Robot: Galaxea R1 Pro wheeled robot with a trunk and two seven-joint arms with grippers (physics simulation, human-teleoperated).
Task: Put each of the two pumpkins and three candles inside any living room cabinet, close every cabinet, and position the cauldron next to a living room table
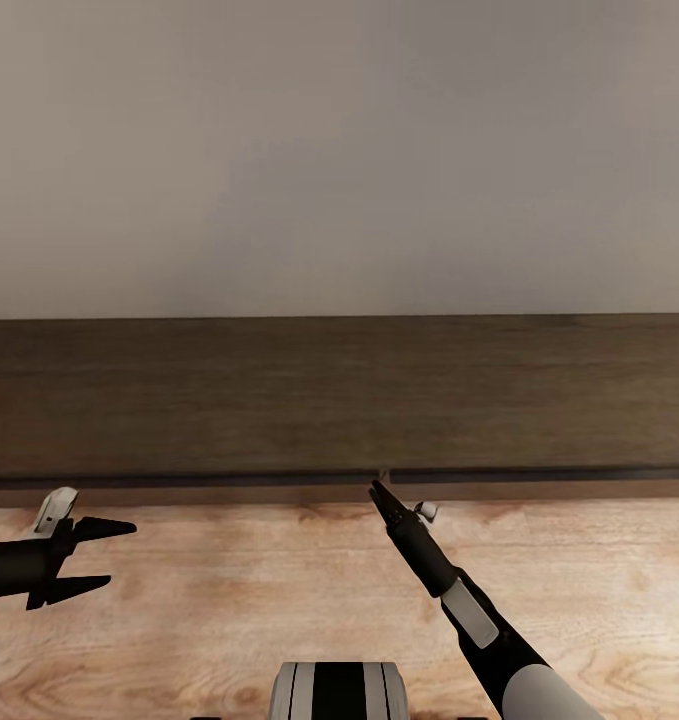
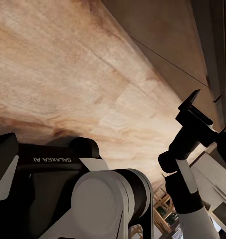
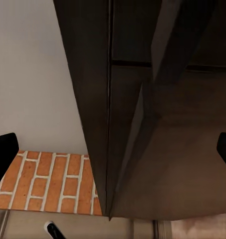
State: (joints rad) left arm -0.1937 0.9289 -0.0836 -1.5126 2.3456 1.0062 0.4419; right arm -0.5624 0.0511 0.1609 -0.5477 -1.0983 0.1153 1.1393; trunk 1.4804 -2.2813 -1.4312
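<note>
The long, low dark-brown wood cabinet (image 1: 339, 400) lies dead ahead of me, its long axis crosswise. My right gripper (image 1: 379, 490) — the nearer one, fingers spread wide — sits at the seam between its drawer fronts; my left gripper (image 1: 107, 558) hangs open, farther back over the floor.

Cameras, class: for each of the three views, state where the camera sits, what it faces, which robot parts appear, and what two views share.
Head view: on the robot's head, looking down at the cabinet, wall and wood floor; the left gripper, jaws apart, the right gripper at the drawer seam, and the base show.
Left wrist view: on the left arm, facing the floor; the robot's base and the right arm show.
Right wrist view: on the right arm, close against the cabinet, a brick surface beside it; dark fingertips at the edges.
Shared: head and right wrist views both show the cabinet.
</note>
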